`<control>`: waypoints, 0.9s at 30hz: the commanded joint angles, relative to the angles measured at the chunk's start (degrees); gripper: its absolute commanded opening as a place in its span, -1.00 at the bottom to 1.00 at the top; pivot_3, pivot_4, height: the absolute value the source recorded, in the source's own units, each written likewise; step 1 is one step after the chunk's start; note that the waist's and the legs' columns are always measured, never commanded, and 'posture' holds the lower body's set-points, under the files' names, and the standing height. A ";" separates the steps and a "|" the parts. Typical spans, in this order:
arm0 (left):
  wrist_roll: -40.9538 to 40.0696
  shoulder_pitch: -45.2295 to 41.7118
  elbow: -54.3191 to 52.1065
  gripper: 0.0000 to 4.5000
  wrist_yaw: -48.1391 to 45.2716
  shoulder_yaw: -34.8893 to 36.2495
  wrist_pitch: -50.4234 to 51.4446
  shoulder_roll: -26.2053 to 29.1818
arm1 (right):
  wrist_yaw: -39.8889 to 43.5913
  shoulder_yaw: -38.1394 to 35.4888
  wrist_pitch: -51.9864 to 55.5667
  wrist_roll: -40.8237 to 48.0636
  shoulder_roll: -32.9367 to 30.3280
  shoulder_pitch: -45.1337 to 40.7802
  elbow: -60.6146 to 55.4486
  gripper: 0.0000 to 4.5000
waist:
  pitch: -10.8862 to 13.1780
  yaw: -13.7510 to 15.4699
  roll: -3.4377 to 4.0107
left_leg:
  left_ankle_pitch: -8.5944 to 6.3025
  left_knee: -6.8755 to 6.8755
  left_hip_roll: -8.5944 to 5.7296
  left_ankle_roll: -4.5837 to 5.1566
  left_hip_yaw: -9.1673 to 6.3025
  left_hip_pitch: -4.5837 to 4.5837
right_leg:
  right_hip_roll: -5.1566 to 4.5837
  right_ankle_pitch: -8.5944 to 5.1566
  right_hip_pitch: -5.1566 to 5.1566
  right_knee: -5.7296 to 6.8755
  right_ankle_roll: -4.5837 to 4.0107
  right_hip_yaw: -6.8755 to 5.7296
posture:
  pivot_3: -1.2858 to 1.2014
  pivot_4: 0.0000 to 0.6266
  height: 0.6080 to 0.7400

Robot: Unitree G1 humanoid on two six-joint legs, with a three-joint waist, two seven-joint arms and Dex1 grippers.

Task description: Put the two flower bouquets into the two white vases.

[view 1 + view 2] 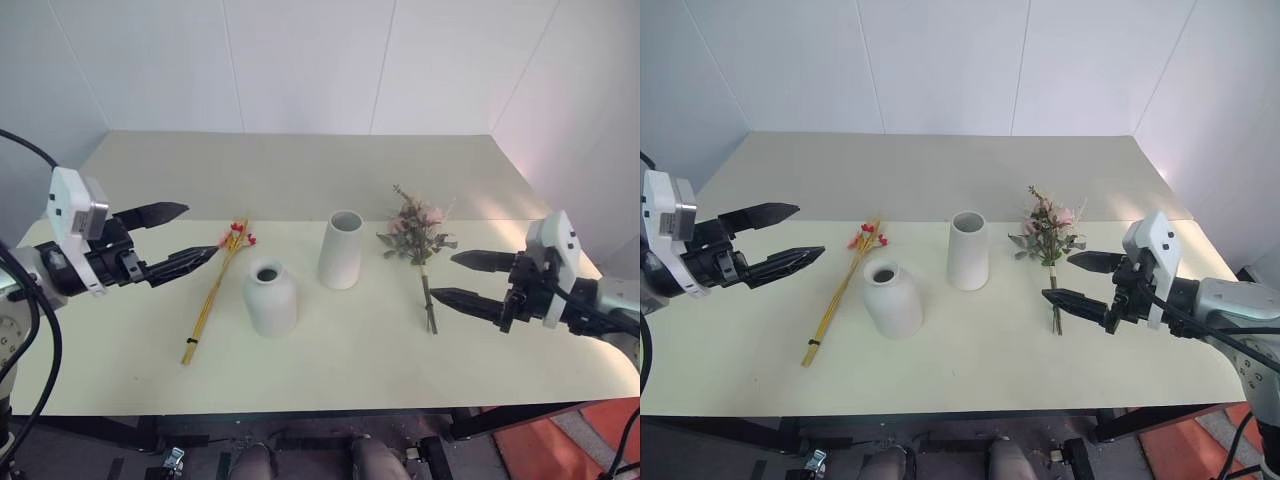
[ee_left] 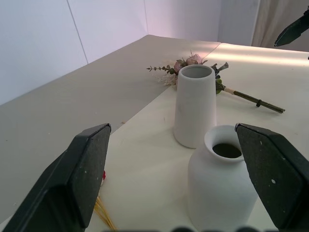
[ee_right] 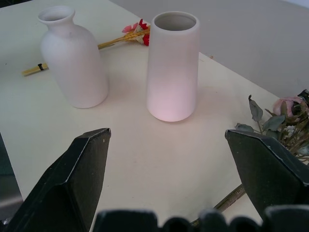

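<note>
Two white vases stand mid-table: a short round-shouldered one [image 1: 270, 297] with a narrow neck and, to its right, a taller wide-mouthed cylinder [image 1: 341, 250]. A slim bouquet of yellow stems with small red blooms [image 1: 216, 284] lies flat left of the short vase. A bushier bouquet with pink roses and green leaves [image 1: 417, 240] lies right of the cylinder, stem toward the front edge. My left gripper [image 1: 178, 240] hovers open just left of the red blooms. Open too, my right gripper [image 1: 462, 279] hangs beside the bushy bouquet's stem. Neither holds anything.
The cream table [image 1: 330, 370] meets white walls at the back and both sides. A grey strip [image 1: 300, 170] runs along its far part. Black cables [image 1: 30, 360] hang by my left arm at the front left edge.
</note>
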 commanded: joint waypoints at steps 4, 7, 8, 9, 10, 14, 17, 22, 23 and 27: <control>0.00 -1.23 0.00 0.99 -1.16 0.80 -0.56 2.02 | 0.52 -2.39 -0.98 -0.11 -1.33 -0.56 -0.26 1.00 | 0.00 0.02 0.00 | 0.00 0.00 0.00 0.00 0.00 0.00 | 0.00 0.00 0.00 0.00 -0.01 0.00 | 0.03 -0.52 1.00; 0.04 -1.26 -0.08 0.99 -1.27 0.71 -0.66 2.00 | 0.37 -2.21 -1.19 -0.41 -1.32 -1.03 0.13 1.00 | 0.00 0.00 0.00 | 0.00 0.00 0.00 0.00 0.00 0.00 | 0.00 -0.01 0.00 0.00 -0.02 0.00 | 0.03 -0.52 1.00; 0.05 -1.26 -0.15 0.99 -1.27 0.69 -0.67 1.97 | 0.36 -2.17 -1.23 -0.47 -1.32 -1.12 0.19 1.00 | 0.00 -0.01 0.00 | 0.00 0.00 0.00 0.00 0.00 0.00 | 0.00 -0.01 0.00 0.00 -0.02 0.00 | 0.03 -0.52 1.00; 0.03 -1.27 -0.22 0.99 -1.26 0.70 -0.66 1.93 | 0.29 -2.08 -1.17 -0.49 -1.31 -1.26 0.20 1.00 | 0.00 -0.01 0.00 | 0.00 0.00 0.00 0.00 0.00 0.01 | 0.00 -0.01 0.00 0.00 -0.02 0.00 | 0.03 -0.52 1.00; 0.00 -1.29 -0.25 0.99 -1.28 0.72 -0.71 1.89 | 0.12 -1.78 -1.00 -0.51 -1.27 -1.53 0.20 1.00 | 0.00 0.00 0.00 | 0.00 0.00 0.00 0.00 0.00 0.00 | 0.00 -0.01 0.00 0.00 -0.02 0.00 | 0.03 -0.52 1.00; 0.04 -0.94 -0.77 0.99 -1.17 0.89 -1.02 1.53 | -0.62 0.67 1.09 -1.34 -2.17 -2.79 0.89 1.00 | 0.00 -0.03 0.00 | 0.00 0.00 0.00 0.00 0.00 0.00 | 0.00 0.00 0.00 0.00 0.01 0.00 | 0.03 -0.52 1.00; -0.26 -0.65 -1.41 0.99 -0.75 1.16 -0.99 1.14 | -1.29 3.20 2.95 -2.49 -3.33 -4.33 2.01 1.00 | 0.00 -0.05 0.00 | 0.00 0.00 0.00 0.00 0.00 0.02 | 0.00 -0.02 0.00 0.01 -0.04 0.00 | 0.03 -0.52 1.00; -1.18 -0.93 -2.41 0.99 -0.96 1.50 -0.95 1.10 | -3.31 7.41 8.31 -3.82 -4.44 -9.75 5.58 1.00 | 0.00 -0.08 0.00 | 0.00 0.00 0.00 0.00 0.00 0.00 | 0.00 -0.03 -0.01 0.00 -0.06 0.01 | 0.03 -0.52 1.00; -1.48 -1.22 -2.68 0.99 -1.15 1.46 -0.98 1.16 | -4.86 8.57 10.98 -4.06 -4.23 -11.43 6.51 1.00 | 0.00 -0.08 0.00 | 0.00 0.00 0.00 0.00 0.00 0.00 | 0.00 -0.03 -0.01 0.00 -0.06 0.01 | 0.03 -0.52 1.00; -2.94 -2.88 -3.34 0.99 -1.62 0.95 -0.75 1.28 | -16.32 13.90 28.64 -6.33 1.08 -24.34 12.40 1.00 | 0.00 -0.35 0.00 | 0.00 0.00 0.00 0.00 0.01 -0.02 | 0.00 -0.02 -0.05 0.00 -0.10 0.02 | 0.03 -0.52 1.00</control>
